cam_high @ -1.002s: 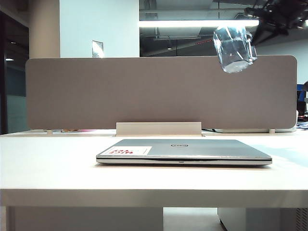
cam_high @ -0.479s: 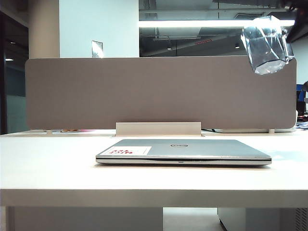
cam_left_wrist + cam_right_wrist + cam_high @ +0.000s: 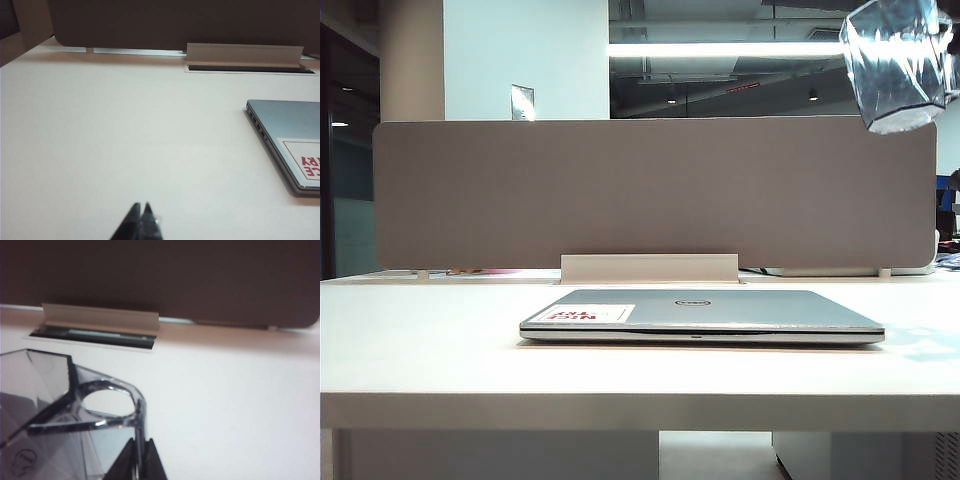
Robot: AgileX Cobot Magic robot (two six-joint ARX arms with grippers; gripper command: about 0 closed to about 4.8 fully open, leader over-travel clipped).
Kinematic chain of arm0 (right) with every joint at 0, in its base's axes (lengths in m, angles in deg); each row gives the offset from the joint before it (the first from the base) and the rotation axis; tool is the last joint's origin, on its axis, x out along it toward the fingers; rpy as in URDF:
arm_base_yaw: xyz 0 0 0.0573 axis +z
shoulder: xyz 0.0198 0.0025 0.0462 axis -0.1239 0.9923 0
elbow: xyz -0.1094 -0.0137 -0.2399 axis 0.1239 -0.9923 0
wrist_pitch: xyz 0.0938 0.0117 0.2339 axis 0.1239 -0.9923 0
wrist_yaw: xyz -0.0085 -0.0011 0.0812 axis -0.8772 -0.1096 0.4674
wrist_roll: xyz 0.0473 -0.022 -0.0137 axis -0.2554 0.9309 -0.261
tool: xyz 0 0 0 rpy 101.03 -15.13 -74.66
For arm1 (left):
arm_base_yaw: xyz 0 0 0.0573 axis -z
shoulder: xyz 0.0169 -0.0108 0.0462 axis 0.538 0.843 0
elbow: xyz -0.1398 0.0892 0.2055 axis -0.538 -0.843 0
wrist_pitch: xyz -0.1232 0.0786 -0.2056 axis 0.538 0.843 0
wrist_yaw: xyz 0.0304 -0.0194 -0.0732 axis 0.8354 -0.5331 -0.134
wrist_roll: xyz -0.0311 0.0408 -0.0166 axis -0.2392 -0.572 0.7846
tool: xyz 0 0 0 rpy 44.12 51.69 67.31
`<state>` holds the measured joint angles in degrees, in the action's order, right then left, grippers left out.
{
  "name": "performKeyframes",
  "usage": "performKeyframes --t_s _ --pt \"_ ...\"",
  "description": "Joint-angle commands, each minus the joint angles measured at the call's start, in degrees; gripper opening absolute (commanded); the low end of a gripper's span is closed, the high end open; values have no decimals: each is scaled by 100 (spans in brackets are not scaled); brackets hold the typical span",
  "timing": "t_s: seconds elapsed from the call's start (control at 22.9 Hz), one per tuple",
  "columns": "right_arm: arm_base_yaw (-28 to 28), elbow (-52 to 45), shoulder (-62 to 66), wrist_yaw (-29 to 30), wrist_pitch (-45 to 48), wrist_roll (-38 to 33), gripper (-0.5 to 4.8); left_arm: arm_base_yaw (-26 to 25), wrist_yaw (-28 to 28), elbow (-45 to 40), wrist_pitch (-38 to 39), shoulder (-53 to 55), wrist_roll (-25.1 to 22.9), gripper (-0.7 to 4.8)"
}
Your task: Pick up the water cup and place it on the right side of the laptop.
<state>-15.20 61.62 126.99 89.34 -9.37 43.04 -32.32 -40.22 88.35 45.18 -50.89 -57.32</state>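
- Your right gripper (image 3: 136, 460) has its dark fingertips pinched on the outer edge of the water cup's looped handle; the jaws are clamped narrow on the glass.
- In the exterior view you see the water cup (image 3: 898, 65) hanging high in the air at the upper right corner, tilted, well above the desk and to the right of the laptop's right edge. The arm that carries it is not visible there.
- The laptop (image 3: 702, 315) lies shut and flat on the white desk (image 3: 420, 350), centred in the exterior view, with its round logo on the lid and a white sticker (image 3: 582, 314) with red print near its left front corner.
- Your left gripper (image 3: 141, 220) sits low over bare desk, well to the left of the laptop (image 3: 290, 140); its two dark tips meet with no gap and nothing is between them.
- From the left wrist view you see the laptop's side edge with its ports and part of the sticker.
- Behind the laptop a grey partition panel (image 3: 650, 190) stands along the back of the desk, and a pale cable-slot flap (image 3: 649, 267) is propped up at its foot.
- The same flap (image 3: 100, 317) shows in the right wrist view, beyond the cup, with open white desk beneath.
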Motion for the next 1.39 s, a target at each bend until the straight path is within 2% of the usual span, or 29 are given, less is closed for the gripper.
performKeyframes --t_s 0.04,0.44,0.7,0.92,1.05,1.18,1.39 --pt "2 -334 -389 -31 310 0 -1 7 -28 17 -55 2 11 -4" --pt "-9 -1589 -1283 -203 942 22 -1 7 -24 17 -55 2 136 -4" --pt "-26 -2269 -1246 -203 1609 22 -1 7 -22 17 -57 2 136 -4" --pt "-144 -2581 -398 -291 2470 20 -1 7 -22 17 -57 2 133 -4" --pt "-404 -2581 221 -118 2815 17 -1 7 -22 17 -57 2 133 -4" --pt "-686 -2579 726 315 3226 -26 -1 7 -20 17 -57 2 133 -4" --pt "-844 -2577 1392 420 3659 -42 -1 7 -4 17 -55 2 125 -4"
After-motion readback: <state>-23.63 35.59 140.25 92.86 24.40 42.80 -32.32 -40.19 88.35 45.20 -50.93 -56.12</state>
